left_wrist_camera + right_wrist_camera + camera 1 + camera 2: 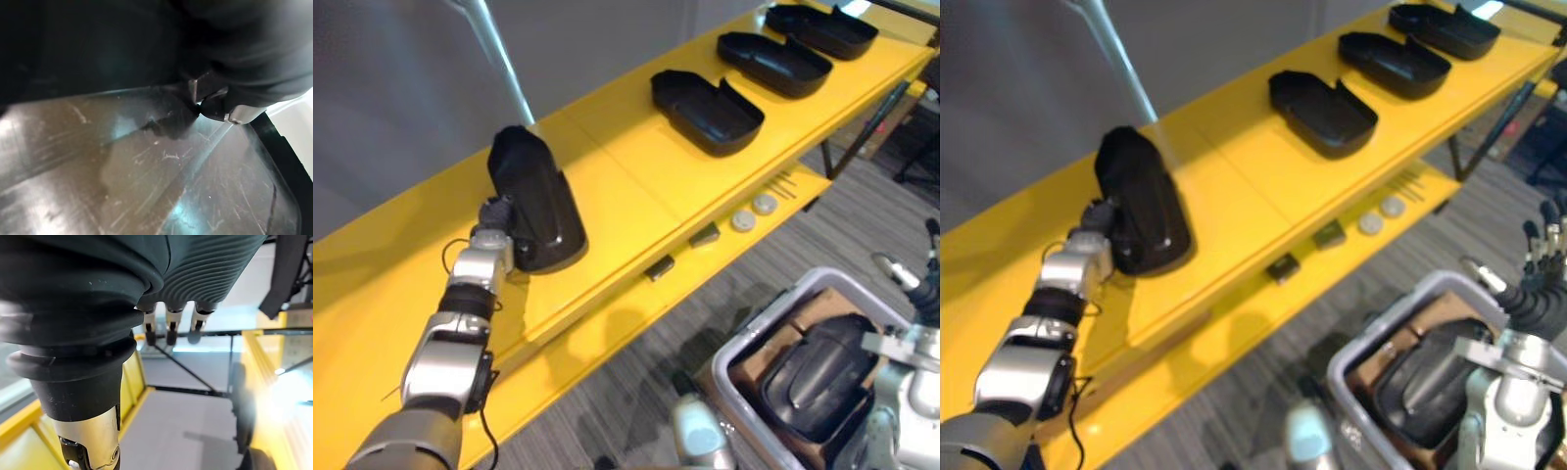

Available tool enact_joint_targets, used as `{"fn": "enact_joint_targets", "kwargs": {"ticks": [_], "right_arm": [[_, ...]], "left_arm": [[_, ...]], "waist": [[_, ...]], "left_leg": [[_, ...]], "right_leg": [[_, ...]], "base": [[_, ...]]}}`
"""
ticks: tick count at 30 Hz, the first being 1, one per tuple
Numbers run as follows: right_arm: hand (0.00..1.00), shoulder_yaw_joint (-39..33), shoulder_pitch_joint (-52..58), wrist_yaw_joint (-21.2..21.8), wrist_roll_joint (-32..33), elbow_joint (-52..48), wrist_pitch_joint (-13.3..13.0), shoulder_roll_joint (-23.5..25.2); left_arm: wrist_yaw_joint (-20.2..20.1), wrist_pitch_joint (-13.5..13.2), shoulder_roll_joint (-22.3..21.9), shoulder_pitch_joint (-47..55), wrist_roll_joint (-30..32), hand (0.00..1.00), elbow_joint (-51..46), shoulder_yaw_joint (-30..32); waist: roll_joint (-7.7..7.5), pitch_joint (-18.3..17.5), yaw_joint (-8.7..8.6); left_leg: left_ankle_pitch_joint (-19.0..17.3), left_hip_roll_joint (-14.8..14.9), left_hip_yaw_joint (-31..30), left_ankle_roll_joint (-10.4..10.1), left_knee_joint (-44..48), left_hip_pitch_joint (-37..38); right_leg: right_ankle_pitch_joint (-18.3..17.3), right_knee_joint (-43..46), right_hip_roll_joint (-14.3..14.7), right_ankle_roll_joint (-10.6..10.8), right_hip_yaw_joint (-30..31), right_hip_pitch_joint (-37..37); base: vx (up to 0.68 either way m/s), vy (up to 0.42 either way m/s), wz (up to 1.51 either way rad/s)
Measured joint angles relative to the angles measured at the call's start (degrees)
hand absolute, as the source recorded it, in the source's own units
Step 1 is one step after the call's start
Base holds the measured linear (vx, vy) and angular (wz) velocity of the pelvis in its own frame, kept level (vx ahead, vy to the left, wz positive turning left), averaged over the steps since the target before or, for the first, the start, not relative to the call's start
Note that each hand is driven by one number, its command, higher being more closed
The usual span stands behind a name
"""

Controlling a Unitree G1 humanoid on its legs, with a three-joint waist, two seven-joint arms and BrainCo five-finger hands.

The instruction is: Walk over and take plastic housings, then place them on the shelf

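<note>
Looks partway: three housings on shelf, fourth housing at left robot hand, grip untellable; right robot hand slack by stocked bin.

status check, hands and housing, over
left hand on housing at top shelf, grip hidden. right hand open, empty, by bin. nearest other housing well apart.

Housing on shelf: glossy black plastic. Shelf smooth yellow, slight sheen. Carpet below shelf matt grey, ribbed.
</note>
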Motion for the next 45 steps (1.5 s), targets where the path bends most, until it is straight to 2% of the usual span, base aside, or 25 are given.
{"fn": "enact_joint_targets", "kwargs": {"ticks": [2,7,13,16,18,19,20,22,25,26,28,30,34,37,39,40,42,43,45], "right_arm": [[0.0,0.4,-0.08,0.02,0.02,-0.14,0.78,0.24],[0.0,1.08,0.02,0.04,1.82,-1.89,0.78,0.46],[0.0,3.14,1.31,0.1,2.52,-4.37,1.11,0.94],[0.0,4.21,1.53,0.07,3.03,-5.39,1.48,1.09],[0.0,5.69,1.95,0.23,3.94,-5.79,1.48,1.49],[0.0,6.11,1.98,0.28,3.94,-5.79,1.47,1.72],[0.0,7.28,2.01,0.49,3.92,-5.79,1.46,2.08],[0.0,8.55,2.11,1.51,3.93,-5.76,1.27,2.36],[0.0,9.47,2.11,3.06,3.94,-5.59,-0.08,2.36],[0.0,9.66,1.99,3.28,4.02,-5.45,-0.66,2.35],[0.0,9.77,1.13,5.26,5.78,-4.94,-3.9,2.12],[0.0,9.7,0.05,6.7,7.59,-4.34,-6.07,1.52],[0.0,10.54,-3.67,11.55,12.2,-3.94,-7.82,-0.28],[0.0,14.32,-11.16,15.91,15.86,-2.92,-7.73,-1.9],[0.0,21.1,-18.43,17.97,16.33,0.76,-6.04,-3.01],[0.0,22.62,-20.09,18.03,16.22,1.72,-5.06,-2.98],[0.0,27.82,-25.22,17.93,16.2,5.48,-1.11,-2.82],[0.0,30.51,-27.39,17.48,15.73,7.81,1.27,-2.52],[0.0,33.43,-29.51,15.87,13.76,10.74,4.69,-0.62]], "left_arm": [[1.42,0.8,0.25,-1.27,1.59,0.0,0.13,0.01],[3.91,1.85,1.7,-3.52,1.52,0.0,0.22,0.03],[8.34,2.01,1.85,-5.3,-3.3,0.0,1.06,0.29],[11.61,0.97,1.53,-5.37,-5.94,0.0,1.32,0.66],[16.47,-1.11,0.65,-5.37,-7.9,0.0,1.4,2.12],[18.47,-2.12,0.27,-5.39,-7.91,0.0,1.39,2.95],[22.22,-4.2,0.13,-5.5,-7.67,0.0,1.26,3.89],[27.34,-6.18,0.26,-7.02,-6.64,0.0,0.63,6.88],[31.73,-8.1,2.88,-10.55,-3.84,0.0,-2.0,7.78],[32.03,-8.2,3.69,-11.09,-2.91,0.0,-2.49,8.01],[33.74,-10.38,7.22,-13.08,-0.05,0.0,-3.49,8.12],[33.85,-11.73,9.17,-13.97,-0.06,0.0,-3.52,8.84],[33.36,-13.49,10.56,-14.46,-0.05,0.0,-3.13,9.2],[30.75,-18.52,11.27,-14.24,-0.45,0.0,-3.15,9.0],[28.46,-24.13,10.87,-9.8,-0.83,0.0,-6.64,9.03],[28.05,-25.82,10.5,-7.55,-0.83,0.0,-9.32,9.22],[25.27,-31.06,7.37,2.68,-0.99,0.0,-22.24,11.37],[23.63,-33.56,4.44,10.51,-1.26,0.0,-31.44,13.26],[20.75,-34.71,-1.25,26.37,-0.56,0.0,-45.91,16.34]], "waist": [[0.05,0.44,-0.13],[0.28,2.78,-1.35],[0.26,3.03,-1.6],[0.12,3.12,-1.57],[0.11,3.12,-1.6],[0.11,3.12,-1.6],[0.11,3.12,-1.64],[0.11,3.12,-1.57],[0.09,3.11,-1.42],[0.06,3.09,-1.4],[0.04,3.08,-1.33],[-0.07,2.93,-1.31],[-0.12,2.47,-0.23],[-0.27,2.21,0.64],[0.14,0.54,1.91],[0.28,0.13,2.29],[0.97,-0.78,5.04],[1.54,-1.46,6.79],[2.7,-2.97,10.24]], "left_leg": [[-0.47,-0.06,1.15,0.2,0.71,-1.22],[-1.39,-0.12,1.76,0.36,2.51,-2.18],[-1.97,0.38,2.32,0.46,4.12,-3.12],[-2.34,0.48,2.41,0.58,4.52,-3.42],[-2.32,0.38,2.49,0.64,4.42,-3.4],[-2.31,0.37,2.52,0.64,4.35,-3.34],[-2.29,0.34,2.55,0.63,4.25,-3.26],[-2.1,0.19,2.48,0.67,3.87,-2.96],[-1.25,-0.64,1.91,0.81,2.13,-1.85],[-1.13,-0.73,1.77,0.83,1.79,-1.57],[-1.14,-0.56,1.09,0.82,1.68,-0.86],[-1.15,-0.51,0.48,0.82,1.68,-0.73],[-1.04,-0.56,-1.15,0.95,1.6,-0.64],[-0.29,-0.99,-3.05,1.11,0.82,-0.28],[0.64,-1.26,-4.8,1.1,-0.6,0.13],[0.91,-1.29,-5.23,1.15,-0.88,0.22],[1.7,-1.32,-7.17,1.2,-2.03,1.12],[1.86,-1.22,-8.61,1.22,-1.97,1.04],[1.87,-1.19,-11.58,1.23,-1.79,0.75]], "right_leg": [[-0.11,1.07,0.13,0.12,0.77,-1.88],[-0.62,2.83,0.23,0.51,1.93,-3.44],[-0.82,3.81,0.6,0.53,2.2,-4.68],[-0.98,4.03,0.61,0.69,2.27,-4.67],[-0.98,4.1,0.61,0.71,2.27,-4.67],[-0.98,4.11,0.62,0.71,2.28,-4.67],[-0.98,4.12,0.63,0.71,2.29,-4.67],[-0.98,4.13,0.58,0.71,2.29,-4.45],[-0.98,3.86,-0.03,0.71,1.84,-3.54],[-1.0,3.74,-0.16,0.72,1.76,-3.31],[-1.02,2.8,-0.29,0.76,1.27,-1.78],[-1.01,2.22,-0.64,0.78,0.38,-0.99],[-0.96,1.24,-1.36,0.83,-1.27,0.49],[-0.89,0.42,-2.25,0.86,-2.98,1.86],[-0.89,-0.58,-2.88,0.85,-4.69,3.22],[-0.89,-0.65,-2.98,0.85,-5.14,3.58],[-0.89,-0.79,-3.38,0.84,-7.4,5.12],[-0.9,-1.2,-3.74,0.84,-8.98,6.15],[-0.91,-2.78,-4.13,0.83,-12.15,8.25]], "base": [[-0.04,0.006,-0.16],[-0.01,0.011,-0.1],[0.01,0.004,-0.03],[0.0,0.0,0.0],[0.0,0.0,0.0],[0.0,0.0,0.0],[0.0,0.0,0.0],[0.02,0.006,0.0],[0.03,0.021,0.1],[0.02,0.022,0.08],[0.02,0.013,0.09],[0.01,0.006,0.16],[0.02,0.01,0.22],[0.03,0.011,0.29],[0.05,0.002,0.35],[0.05,-0.008,0.37],[0.03,-0.017,0.46],[0.02,-0.025,0.57],[0.04,-0.04,0.7]]}}
